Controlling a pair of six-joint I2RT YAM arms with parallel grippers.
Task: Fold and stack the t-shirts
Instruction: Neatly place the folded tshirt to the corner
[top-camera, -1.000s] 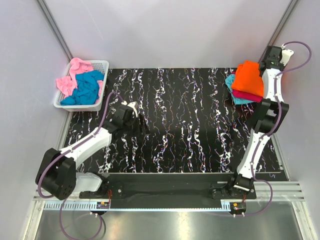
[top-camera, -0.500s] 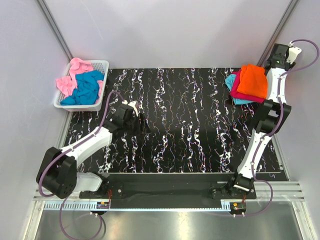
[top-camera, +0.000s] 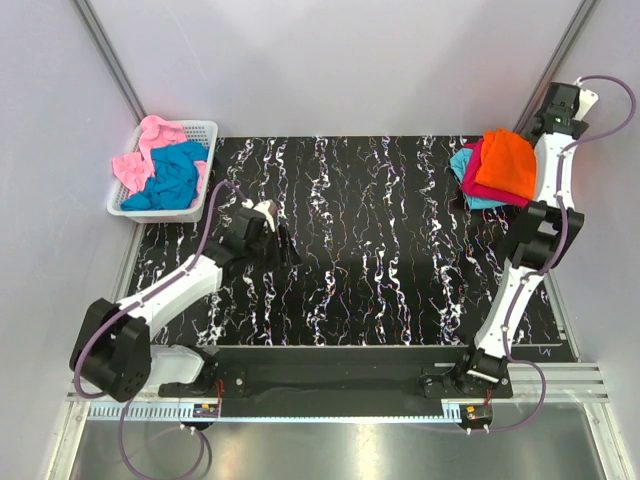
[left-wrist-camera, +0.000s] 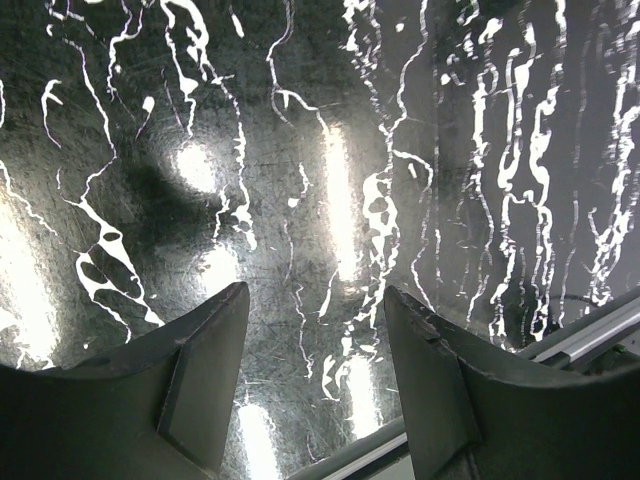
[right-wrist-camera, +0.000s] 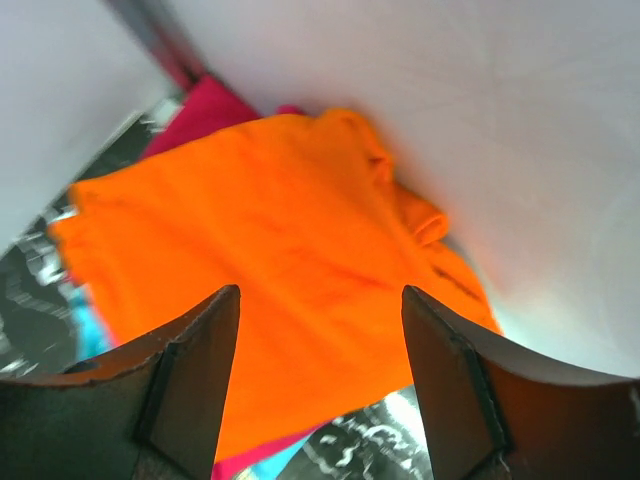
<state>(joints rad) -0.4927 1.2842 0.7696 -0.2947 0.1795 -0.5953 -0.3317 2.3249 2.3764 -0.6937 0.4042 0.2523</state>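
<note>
Folded orange cloth t-shirt (top-camera: 505, 160): topped a crimson-pink t-shirt (top-camera: 471, 174) and a teal t-shirt (top-camera: 461, 160); long axis ran far-to-near, slightly tilted. Right gripper (right-wrist-camera: 320, 300) and left gripper (left-wrist-camera: 315, 300): fingers spread, empty.

Tabletop (top-camera: 380, 240): black w/ white marble-like veins, fills mid frame in top view. In left wrist view it's glossy, w/ bright lamp glare spots.

White plastic lattice basket (top-camera: 158, 214): upper left, at tabletop's far-left corner, partly off the edge.

Pale grey walls (top-camera: 330, 60) at back & both sides. Metal frame posts run diagonally at upper left (top-camera: 107, 60) & upper right (top-camera: 560, 50).

Bottom centre: black base plate (top-camera: 340, 365), then a slotted alu rail (top-camera: 340, 405), then a brushed steel sheet (top-camera: 330, 450) along bottom edge.
</note>
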